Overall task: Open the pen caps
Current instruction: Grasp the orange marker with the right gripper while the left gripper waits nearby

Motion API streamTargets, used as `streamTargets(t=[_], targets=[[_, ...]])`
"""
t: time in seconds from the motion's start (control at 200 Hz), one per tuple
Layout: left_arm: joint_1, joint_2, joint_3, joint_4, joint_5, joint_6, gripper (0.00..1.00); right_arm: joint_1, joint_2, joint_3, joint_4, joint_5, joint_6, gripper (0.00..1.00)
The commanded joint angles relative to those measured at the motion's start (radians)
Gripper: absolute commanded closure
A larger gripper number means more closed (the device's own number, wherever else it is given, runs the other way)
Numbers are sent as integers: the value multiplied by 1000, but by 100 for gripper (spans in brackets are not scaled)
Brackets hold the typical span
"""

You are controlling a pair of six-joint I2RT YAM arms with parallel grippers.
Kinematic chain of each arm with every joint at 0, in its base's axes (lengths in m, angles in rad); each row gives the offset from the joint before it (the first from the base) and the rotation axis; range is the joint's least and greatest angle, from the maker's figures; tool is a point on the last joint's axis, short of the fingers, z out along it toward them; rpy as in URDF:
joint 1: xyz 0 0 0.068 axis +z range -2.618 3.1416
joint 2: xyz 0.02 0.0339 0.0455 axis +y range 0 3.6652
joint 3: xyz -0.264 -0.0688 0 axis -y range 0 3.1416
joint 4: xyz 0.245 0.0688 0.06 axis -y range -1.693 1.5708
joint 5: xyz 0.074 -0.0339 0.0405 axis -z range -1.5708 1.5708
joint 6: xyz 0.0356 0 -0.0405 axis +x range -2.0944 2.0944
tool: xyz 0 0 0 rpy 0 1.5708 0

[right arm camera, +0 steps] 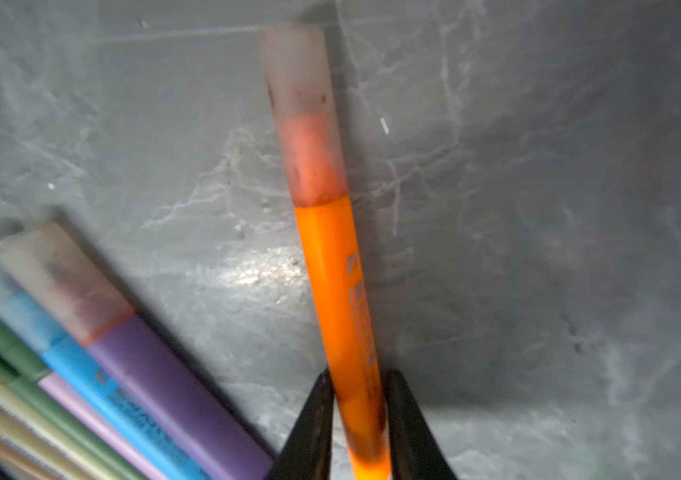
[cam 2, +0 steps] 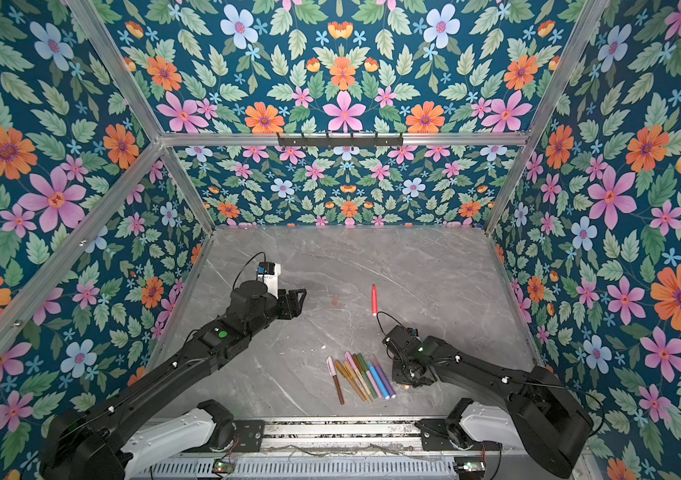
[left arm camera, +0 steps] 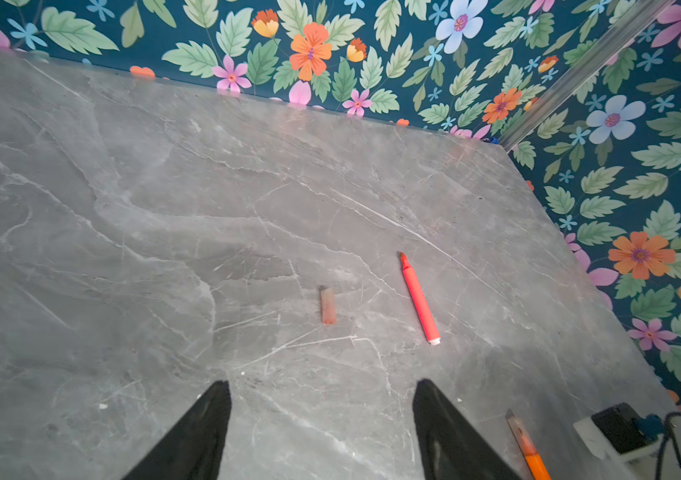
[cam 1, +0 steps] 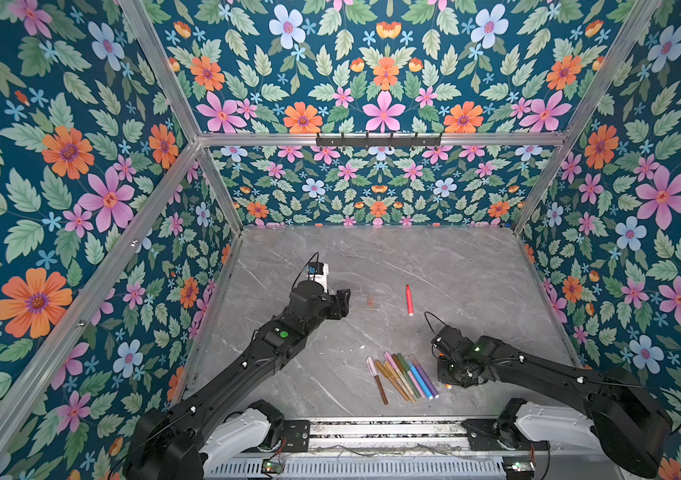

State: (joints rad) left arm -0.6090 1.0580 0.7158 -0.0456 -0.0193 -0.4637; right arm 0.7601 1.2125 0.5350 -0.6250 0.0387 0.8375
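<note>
Pen cap (left arm camera: 328, 306), peach, lies loose on the bench (left arm camera: 122, 208) just ahead of the left tool (left arm camera: 322, 386), spread wide and empty, a red pen (left arm camera: 418, 299) beside it; the right tool (right arm camera: 357, 378) clamps a capped orange pen (right arm camera: 332, 291), more pens (right arm camera: 156, 365) alongside.

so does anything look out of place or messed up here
Nothing spilled or broken. One translucent cap lies loose by itself, apart from the uncapped red pen to its right; both sit away from the fanned capped pens.
</note>
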Motion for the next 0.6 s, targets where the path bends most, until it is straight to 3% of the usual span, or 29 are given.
streamTargets(t=[0.0,0.245,0.36,0.595], targets=[[0,18,-4,43,58,-23,28,0,29,2,-21,50,13,76],[-1,116,-28,138,225,-74,32,1,17,52,-35,95,-17,84],[-3,126,-45,172,219,-148,33,1,-37,95,-47,101,-86,86],[-4,107,-148,417,299,-267,32,1,-130,145,30,-48,-169,86]])
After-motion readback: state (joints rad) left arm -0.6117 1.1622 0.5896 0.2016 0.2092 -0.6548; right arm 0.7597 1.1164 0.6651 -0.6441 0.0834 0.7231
